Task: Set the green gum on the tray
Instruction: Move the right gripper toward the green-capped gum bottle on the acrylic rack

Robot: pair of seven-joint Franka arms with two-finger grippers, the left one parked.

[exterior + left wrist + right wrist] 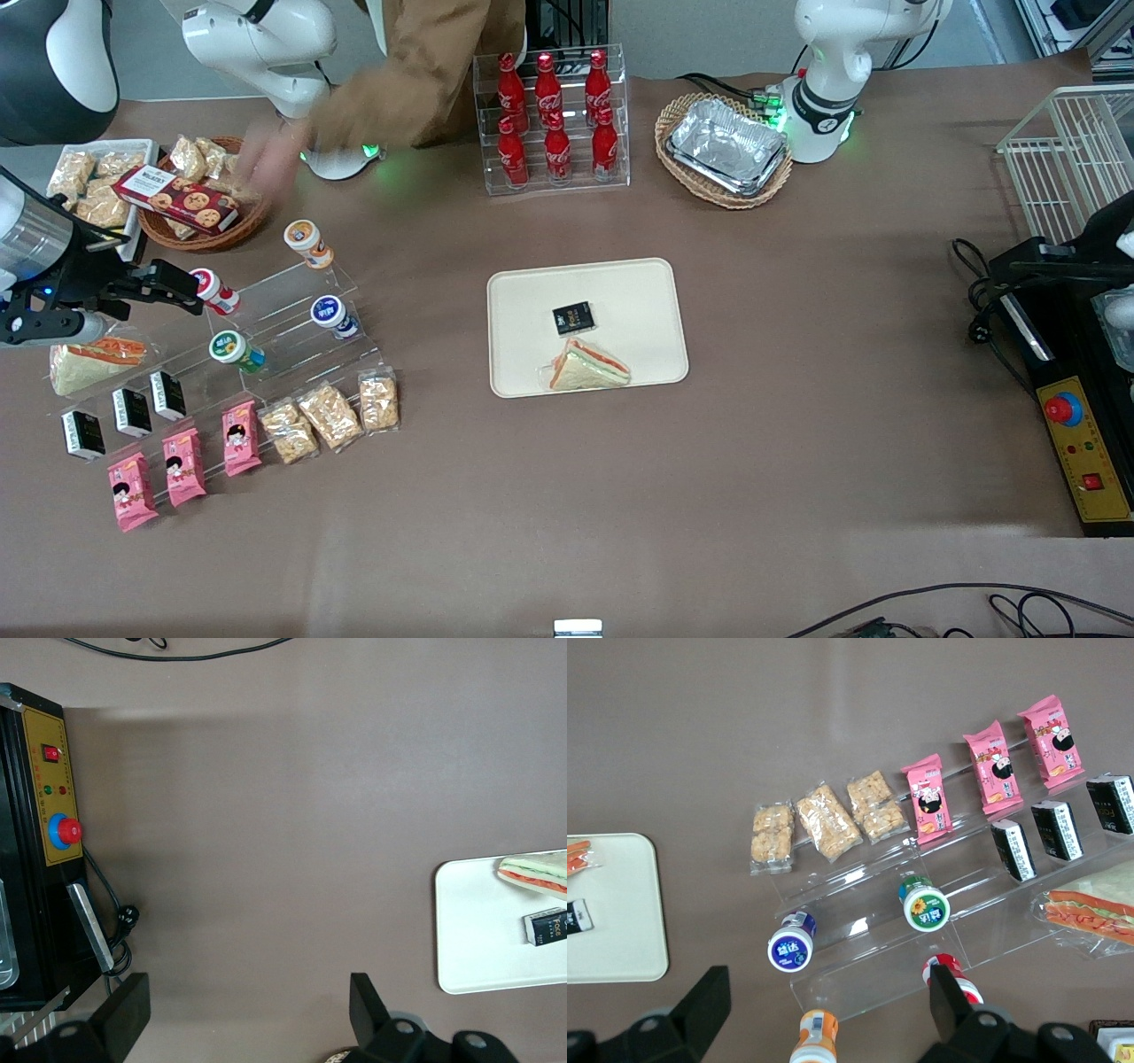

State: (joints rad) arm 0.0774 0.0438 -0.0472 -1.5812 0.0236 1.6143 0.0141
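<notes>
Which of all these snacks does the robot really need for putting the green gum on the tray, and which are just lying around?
Needed:
green gum, on the clear stepped stand
tray
gripper, fingers open, high above the table

Just lying around:
blue-lidded canister
orange canister
sandwich and small black packet, both on the tray
pink snack packs
cola bottles

blurred hand (270, 159) over basket (204, 232); gripper (173, 285) fingertips indistinct
</notes>
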